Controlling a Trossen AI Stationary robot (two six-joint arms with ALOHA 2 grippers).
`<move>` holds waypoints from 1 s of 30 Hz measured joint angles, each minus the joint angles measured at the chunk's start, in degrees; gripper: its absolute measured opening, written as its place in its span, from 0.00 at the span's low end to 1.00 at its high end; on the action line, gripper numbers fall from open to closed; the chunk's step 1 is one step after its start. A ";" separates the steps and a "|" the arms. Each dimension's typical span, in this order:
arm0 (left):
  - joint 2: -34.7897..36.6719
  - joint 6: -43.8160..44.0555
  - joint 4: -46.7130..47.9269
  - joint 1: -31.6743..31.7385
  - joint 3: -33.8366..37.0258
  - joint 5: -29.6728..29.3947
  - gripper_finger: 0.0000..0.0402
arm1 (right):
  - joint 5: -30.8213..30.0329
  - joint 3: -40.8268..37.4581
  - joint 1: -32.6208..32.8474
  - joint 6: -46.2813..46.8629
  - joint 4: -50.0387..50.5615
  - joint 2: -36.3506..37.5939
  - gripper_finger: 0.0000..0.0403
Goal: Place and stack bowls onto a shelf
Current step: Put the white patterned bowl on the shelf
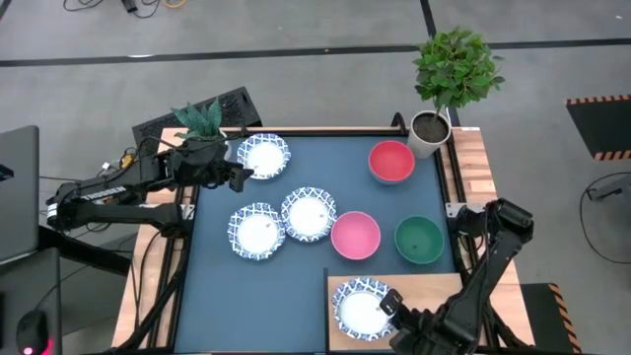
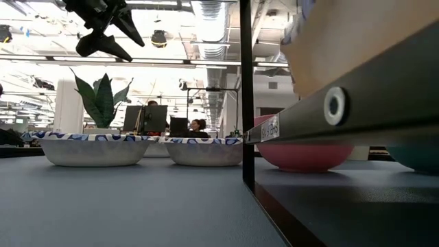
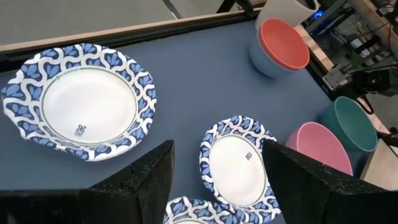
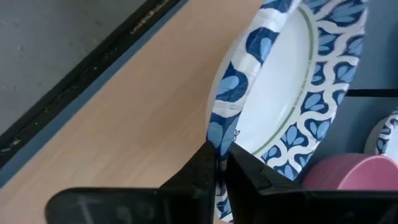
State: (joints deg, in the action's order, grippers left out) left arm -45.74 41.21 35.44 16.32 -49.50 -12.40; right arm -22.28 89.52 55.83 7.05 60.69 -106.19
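From above, a patterned bowl [image 1: 361, 306] sits on the shelf [image 1: 434, 288], right gripper [image 1: 392, 309] at its rim. Left gripper [image 1: 240, 176] hovers far left beside another bowl [image 1: 264, 156]. Left wrist: jaws wide, empty. Right wrist: fingers [image 4: 202, 165] barely parted around the rim.

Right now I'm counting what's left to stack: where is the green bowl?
In the high view, the green bowl sits on the blue tabletop's right side, beside the pink bowl and just beyond the shelf.
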 joint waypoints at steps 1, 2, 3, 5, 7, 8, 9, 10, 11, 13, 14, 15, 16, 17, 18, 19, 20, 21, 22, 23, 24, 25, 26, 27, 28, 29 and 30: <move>0.00 0.00 0.00 0.00 0.00 0.00 0.57 | 0.05 0.00 0.00 0.00 0.01 0.00 0.13; 0.00 0.01 0.00 0.00 0.02 0.00 0.57 | 0.13 0.00 0.00 0.00 0.00 0.02 0.14; 0.00 0.08 -0.02 0.00 0.01 0.00 0.57 | 0.26 0.00 0.00 0.00 0.02 0.02 0.14; 0.00 0.15 -0.02 0.00 0.00 0.00 0.57 | 0.30 0.00 0.00 0.00 -0.04 0.02 0.14; 0.00 0.20 -0.02 0.00 0.00 0.00 0.57 | 0.30 0.00 -0.04 0.00 -0.05 0.02 0.14; 0.00 0.20 -0.02 0.00 0.00 0.00 0.57 | 0.30 0.00 -0.04 0.02 -0.07 0.02 0.14; 0.00 0.20 -0.02 0.00 0.01 0.02 0.57 | 0.30 0.00 -0.04 0.02 -0.13 0.03 0.14; 0.00 0.20 -0.02 0.00 0.02 0.02 0.57 | 0.30 0.00 -0.04 0.02 -0.33 0.04 0.14; 0.00 0.20 -0.02 0.00 0.00 0.02 0.57 | 0.32 0.00 -0.04 0.00 -0.66 0.04 0.14; 0.00 0.20 -0.02 0.00 0.02 0.02 0.57 | 0.34 0.00 -0.04 0.02 -1.51 0.04 0.14; 0.00 0.20 -0.02 -0.01 0.01 0.02 0.57 | 0.62 0.00 -0.04 0.02 -1.87 0.06 0.14; 0.00 0.20 -0.04 0.00 0.00 0.02 0.57 | 1.22 0.00 -0.04 0.00 -2.23 0.07 0.14; 0.00 0.20 -0.04 -0.01 0.02 0.02 0.57 | 1.60 0.00 -0.02 0.02 -2.63 0.07 0.14; 0.00 0.20 -0.04 -0.01 0.02 0.02 0.57 | 1.76 0.00 0.02 0.04 -3.02 0.07 0.14; 0.00 0.08 -0.04 0.00 0.01 0.02 0.57 | 2.17 0.00 0.02 0.03 -3.38 0.07 0.14; 0.00 -0.05 -0.04 -0.02 0.01 0.02 0.57 | 2.60 0.00 0.02 0.02 -3.55 0.07 0.14; 0.00 -0.07 -0.04 -0.02 0.00 0.02 0.57 | 2.68 0.00 0.02 0.04 -3.56 0.07 0.14; 0.00 -0.07 -0.04 -0.02 0.02 0.02 0.57 | 2.68 0.00 0.02 0.04 -3.54 0.07 0.14; 0.00 -0.13 -0.06 0.00 0.00 0.02 0.57 | 2.71 0.00 0.02 0.05 -3.55 0.07 0.14; 0.00 -0.15 -0.06 -0.02 0.00 0.02 0.57 | 2.71 0.00 0.02 0.13 -3.54 0.07 0.14; 0.00 -0.15 -0.06 -0.02 0.02 0.02 0.57 | 2.73 0.00 0.02 0.49 -3.54 0.07 0.14; 0.00 -0.17 -0.06 -0.02 0.00 0.02 0.57 | 2.77 0.00 0.02 1.03 -3.54 0.07 0.14; 0.00 -0.17 -0.06 -0.02 0.01 0.02 0.57 | 2.88 0.00 0.01 1.79 -3.54 0.07 0.14; 0.00 -0.20 -0.06 -0.02 0.01 0.03 0.57 | 3.21 0.00 -0.02 2.56 -3.54 0.07 0.14; 0.00 -0.20 -0.06 -0.02 0.00 0.04 0.57 | 3.88 0.00 -0.11 3.19 -3.56 0.07 0.14; 0.00 -0.20 -0.06 -0.02 0.00 0.04 0.57 | 4.56 0.00 -0.09 3.46 -3.54 0.07 0.14; 0.00 -0.20 -0.06 -0.02 0.00 0.04 0.57 | 4.84 0.00 -0.09 3.48 -3.54 0.07 0.14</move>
State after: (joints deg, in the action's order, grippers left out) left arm -45.74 41.01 35.38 16.29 -49.49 -12.36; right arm -17.44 89.52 55.75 10.52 57.14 -106.13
